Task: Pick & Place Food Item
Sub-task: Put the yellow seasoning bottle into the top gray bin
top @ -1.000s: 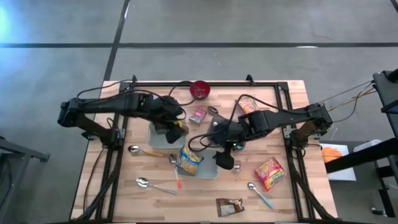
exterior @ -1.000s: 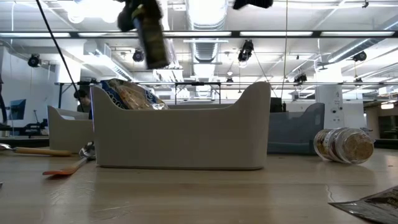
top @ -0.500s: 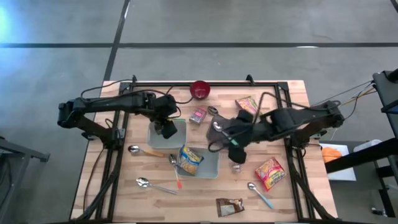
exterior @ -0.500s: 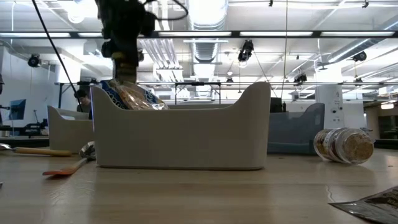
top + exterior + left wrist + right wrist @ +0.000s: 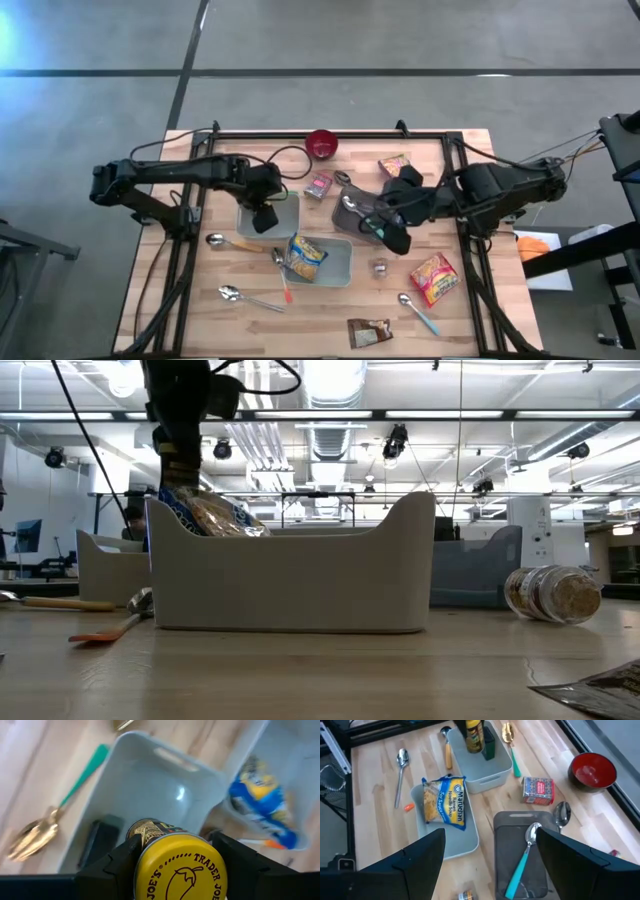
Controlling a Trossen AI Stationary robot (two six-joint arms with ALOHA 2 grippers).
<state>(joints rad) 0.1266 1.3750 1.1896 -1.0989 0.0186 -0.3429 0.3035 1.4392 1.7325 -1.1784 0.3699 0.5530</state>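
Note:
My left gripper (image 5: 264, 214) is shut on a jar with a yellow lid (image 5: 179, 870) and hangs over the pale grey bin (image 5: 290, 216). The jar (image 5: 474, 736) stands upright inside the bin's rim (image 5: 485, 776); the low view shows it (image 5: 178, 468) behind the front bin. A ramen packet (image 5: 305, 255) lies in the second bin (image 5: 338, 265). My right gripper (image 5: 395, 236) is open and raised above the table's middle right, holding nothing. A small spice jar (image 5: 380, 267) lies on its side on the table (image 5: 553, 592). My left gripper pinches the jar's side (image 5: 142, 832) just under the yellow lid between its two fingers (image 5: 112, 867). The fingers come from above, pointing steeply down. The jar hangs upright, lid toward the wrist. Whether its bottom touches the bin's floor I cannot tell.
A dark thing (image 5: 100, 840) sits in the bin beside the jar. A dark tray with a teal spoon (image 5: 520, 855), a red box (image 5: 538, 790) and a red bowl (image 5: 592, 770) lie farther back. Snack packets (image 5: 433, 277) and several spoons (image 5: 245, 296) are scattered near the front.
My left gripper has come down toward the bin with the jar and tipped to point more steeply down, so the jar has gone from tilted to upright. My right gripper has risen and drawn back toward the table's right edge, away from the small spice jar.

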